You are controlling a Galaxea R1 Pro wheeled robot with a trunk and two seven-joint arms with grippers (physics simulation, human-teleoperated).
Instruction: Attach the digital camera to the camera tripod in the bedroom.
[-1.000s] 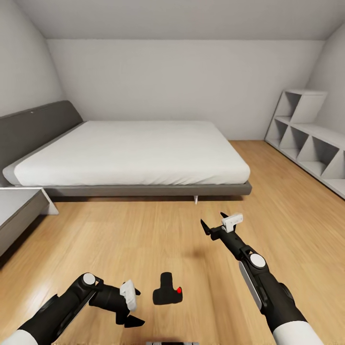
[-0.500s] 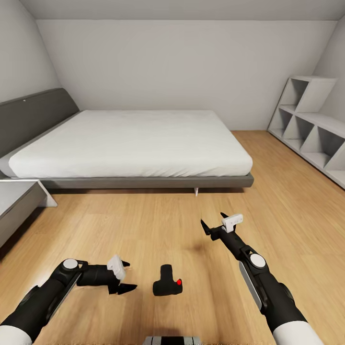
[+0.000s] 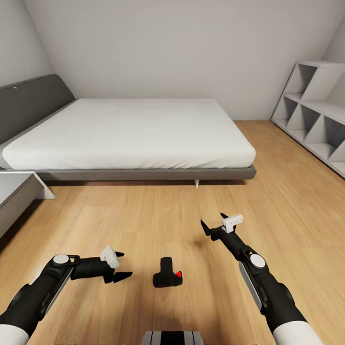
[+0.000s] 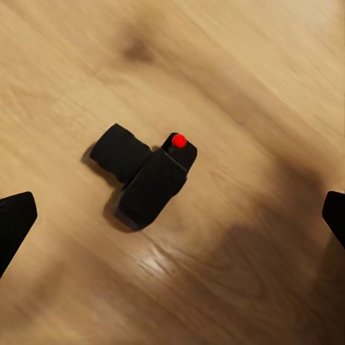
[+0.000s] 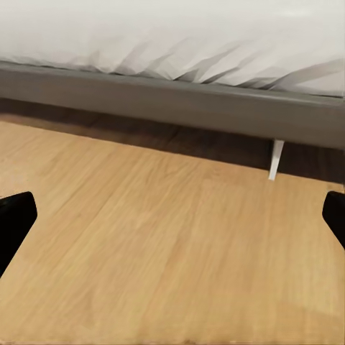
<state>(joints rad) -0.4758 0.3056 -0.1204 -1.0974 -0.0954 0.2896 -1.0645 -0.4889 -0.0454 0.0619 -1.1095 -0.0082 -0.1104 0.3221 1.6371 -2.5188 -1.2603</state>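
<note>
The digital camera (image 3: 167, 278) lies on the light wood floor of the bedroom, a small black box with a stubby lens barrel and a red button (image 3: 179, 274). In the left wrist view the digital camera (image 4: 146, 175) sits between the spread fingertips. My left gripper (image 3: 120, 264) is open, just left of the camera and apart from it. My right gripper (image 3: 213, 221) is open and empty, held above the floor to the camera's right and farther from me, pointing at the bed. The camera tripod is out of view.
A grey-framed white bed (image 3: 129, 136) fills the middle ground, with its frame and one white leg (image 5: 274, 159) in the right wrist view. A white cubby shelf (image 3: 318, 129) lines the right wall. A low grey unit (image 3: 14, 199) stands at the left edge.
The head view has tilted down. My left arm has swung up and left, away from the camera, and now points at it from the side. The right arm has held still.
</note>
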